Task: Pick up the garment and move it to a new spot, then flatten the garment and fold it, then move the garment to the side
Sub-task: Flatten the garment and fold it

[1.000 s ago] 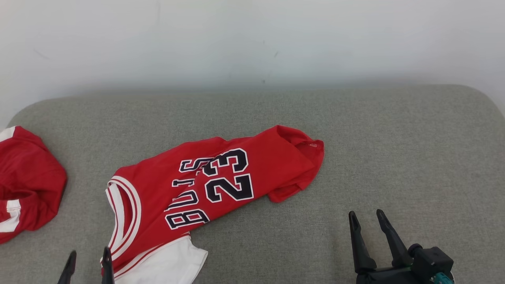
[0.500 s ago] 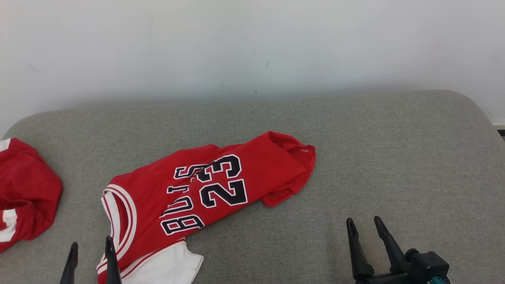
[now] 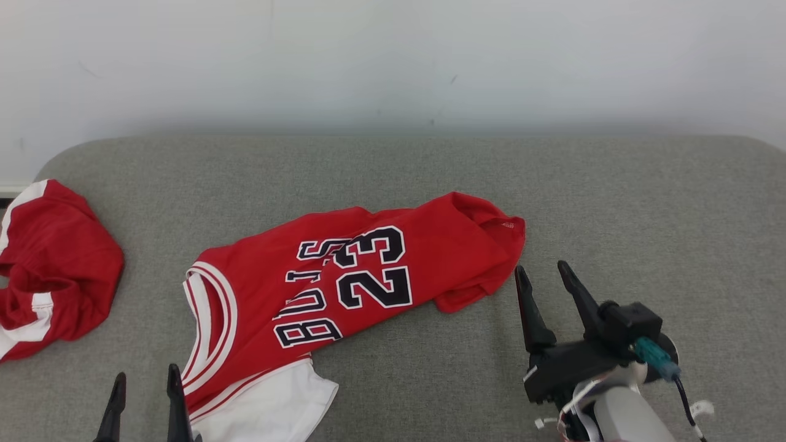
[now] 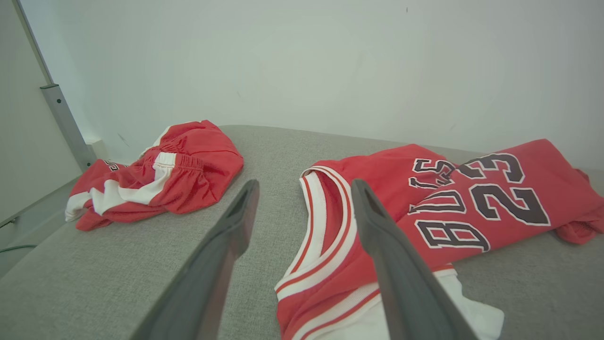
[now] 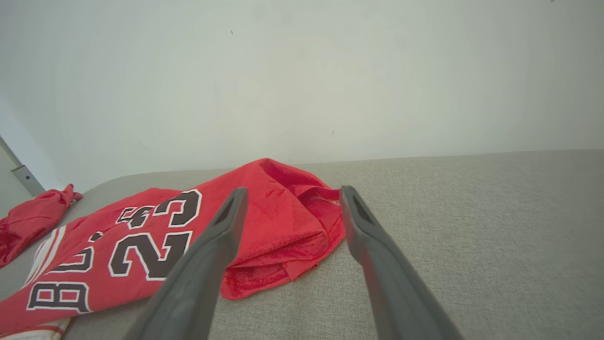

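Head view: the crumpled red sleeveless jersey with a black "23" and white-striped armholes (image 3: 344, 276) lies slantwise across the middle of the grey woven upholstered surface (image 3: 614, 196). The right jaws stand open just beside its bunched right end. The left jaws stand open at the lower left, just beside the striped armhole. Neither pair holds anything. We judge the pick-up to be the step in hand. Each pair should close on a thick fold at its own end, so the cloth lifts evenly and does not slip out. A white flap of cloth (image 3: 276, 411) pokes out at the near end — part of the jersey or a separate piece, we cannot tell — and it may drag along. A heap of red-and-white shorts (image 3: 55, 270) lies well apart at the left edge.

Left wrist view: the armhole lies between the open left jaws. The shorts sit off to the left, with a grey metal rail (image 4: 61, 123) on the wall beyond them. We would choose a new spot away from that heap.

Right wrist view: the rolled end lies ahead between the open right jaws, apart from them — bare surface to the right offers room.
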Controlling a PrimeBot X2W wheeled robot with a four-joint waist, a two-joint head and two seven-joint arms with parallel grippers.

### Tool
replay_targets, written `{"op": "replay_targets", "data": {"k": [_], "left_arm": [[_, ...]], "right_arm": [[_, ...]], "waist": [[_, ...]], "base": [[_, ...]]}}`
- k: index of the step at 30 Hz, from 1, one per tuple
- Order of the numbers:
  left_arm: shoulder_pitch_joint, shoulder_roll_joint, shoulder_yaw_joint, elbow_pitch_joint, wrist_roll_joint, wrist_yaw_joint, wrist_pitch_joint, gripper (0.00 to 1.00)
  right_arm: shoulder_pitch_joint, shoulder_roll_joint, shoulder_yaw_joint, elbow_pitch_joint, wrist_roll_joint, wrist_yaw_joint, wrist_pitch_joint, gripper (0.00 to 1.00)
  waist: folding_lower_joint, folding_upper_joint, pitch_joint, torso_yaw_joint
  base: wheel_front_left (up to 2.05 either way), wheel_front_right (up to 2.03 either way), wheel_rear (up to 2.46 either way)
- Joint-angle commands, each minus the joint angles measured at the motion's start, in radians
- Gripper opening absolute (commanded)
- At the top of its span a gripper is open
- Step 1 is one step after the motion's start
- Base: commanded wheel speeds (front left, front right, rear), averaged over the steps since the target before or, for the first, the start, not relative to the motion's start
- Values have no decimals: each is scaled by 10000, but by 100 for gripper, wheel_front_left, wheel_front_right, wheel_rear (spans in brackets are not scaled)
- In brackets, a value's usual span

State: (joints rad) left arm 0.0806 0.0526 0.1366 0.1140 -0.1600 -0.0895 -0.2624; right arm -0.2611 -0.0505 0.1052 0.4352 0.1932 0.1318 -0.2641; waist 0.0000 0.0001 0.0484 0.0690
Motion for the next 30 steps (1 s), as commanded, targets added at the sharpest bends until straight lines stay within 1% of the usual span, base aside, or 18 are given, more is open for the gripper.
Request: {"op": "replay_targets", "data": {"k": [1,8,14,18,20,21,22,23,24,27,30], "left_arm": [[-153,-31,-60,64,-43,-55,-36,100],[-637,-28,-473,232,-374,-24,-36,100],[-844,-30,-720,294,-517,44,-36,100],[-861,-29,-797,308,-568,68,-36,100],[-918,-30,-814,316,-597,66,-36,100],[-948,-29,-818,321,-608,62,-36,100],[-970,-29,-816,330,-611,54,-36,100],[-970,-29,-816,330,-611,54,-36,100],[-1024,-29,-795,344,-649,38,-36,100],[-1065,-29,-765,348,-665,38,-36,100],[-977,-31,-697,346,-698,95,-36,100]], "right_arm": [[-526,-19,-2,405,-173,-22,-2,100],[-2639,-325,-78,2893,-287,-22,-2,100],[-3712,-485,84,5064,-254,-22,-2,100],[-4064,-509,229,5953,-154,-22,-4,100],[-4185,-497,316,6164,-71,-22,-4,100],[-4209,-488,367,6307,-59,-22,-4,73],[-4237,-468,433,6438,-11,-22,-4,44],[-4237,-468,433,6438,-11,-22,-4,44],[-4380,-434,548,6590,85,-22,-4,0],[-4440,-424,576,6429,204,-22,-4,0],[-4230,-403,646,6004,260,-22,-4,0]], "waist": [[0,-1,334,284],[0,-1,917,826],[0,-1,1160,1201],[0,-1,1236,1339],[0,-1,1280,1390],[0,-1,1295,1409],[0,-1,1312,1425],[0,-1,1312,1425],[0,-1,1348,1433],[0,-1,1376,1409],[0,-1,1309,1270]], "base": [[0,0,0],[0,0,0],[0,0,0],[0,0,0],[0,0,0],[0,0,0],[0,0,0],[0,0,0],[0,0,0],[0,0,0],[0,0,0]]}}
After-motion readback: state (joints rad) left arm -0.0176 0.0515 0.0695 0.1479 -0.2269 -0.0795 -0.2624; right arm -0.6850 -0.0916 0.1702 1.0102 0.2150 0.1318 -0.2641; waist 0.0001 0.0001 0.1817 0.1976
